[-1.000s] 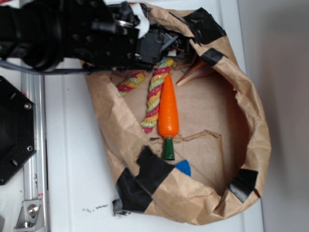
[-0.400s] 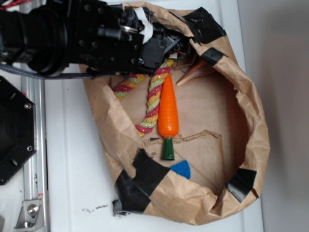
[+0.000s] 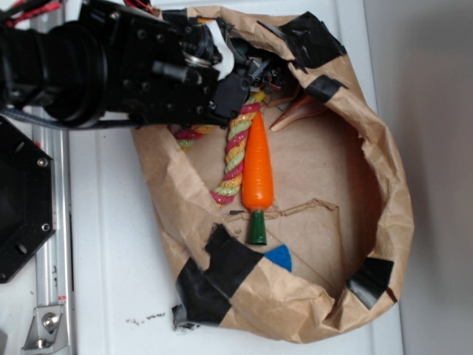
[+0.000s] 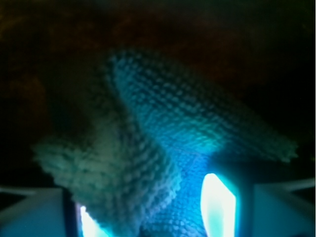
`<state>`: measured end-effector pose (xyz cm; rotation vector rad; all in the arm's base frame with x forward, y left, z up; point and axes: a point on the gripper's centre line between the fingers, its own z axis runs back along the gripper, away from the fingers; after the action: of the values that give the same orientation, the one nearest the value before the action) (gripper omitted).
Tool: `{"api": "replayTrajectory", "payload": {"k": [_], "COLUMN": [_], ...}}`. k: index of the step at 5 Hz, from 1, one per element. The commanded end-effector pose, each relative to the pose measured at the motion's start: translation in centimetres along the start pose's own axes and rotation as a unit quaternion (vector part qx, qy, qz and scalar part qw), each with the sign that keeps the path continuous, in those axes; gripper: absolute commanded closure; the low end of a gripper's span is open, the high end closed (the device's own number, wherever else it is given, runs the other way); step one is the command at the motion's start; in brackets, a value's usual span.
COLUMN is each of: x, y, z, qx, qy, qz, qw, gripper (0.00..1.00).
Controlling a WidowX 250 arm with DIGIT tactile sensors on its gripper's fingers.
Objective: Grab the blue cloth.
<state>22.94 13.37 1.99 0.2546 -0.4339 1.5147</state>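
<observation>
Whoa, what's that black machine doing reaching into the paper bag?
It's a robot arm reaching into the top corner of a taped brown paper bag after a blue cloth. Its gripper is right at the cloth: the wrist view shows the fuzzy fabric bunched between the jaws, though whether it's firmly pinched is unclear. A toy carrot, a striped rope and a small blue wedge lie untouched inside.

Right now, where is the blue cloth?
The blue cloth shows only in the wrist view, bunched up between the gripper fingers. In the exterior view the black arm hides it, at the top left of the paper bag, above the carrot.
</observation>
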Motion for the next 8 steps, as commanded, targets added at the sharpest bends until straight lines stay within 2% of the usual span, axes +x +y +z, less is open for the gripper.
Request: {"api": "replayTrajectory", "payload": {"k": [1,3,4,5,6,7,8], "x": [0.3,0.2,1.2,1.9,1.8,1.0,0.8], "y": [1.2,1.1,0.8,0.1,-1.4,-2.7,-2.8], "z": [0.0,1.0,1.9,3.8,7.9,12.5,13.2], "qx": [-0.014,-0.026,-0.029,-0.027,-0.056,-0.103,-0.125], "qy": [0.012,0.019,0.043,0.082,0.138,0.132,0.135], "qz": [0.031,0.012,-0.003,-0.041,-0.119,-0.222,-0.272], "qw": [0.999,0.999,0.999,0.995,0.982,0.961,0.945], "gripper": [1.00,1.00,1.00,1.00,1.00,1.00,1.00]}}
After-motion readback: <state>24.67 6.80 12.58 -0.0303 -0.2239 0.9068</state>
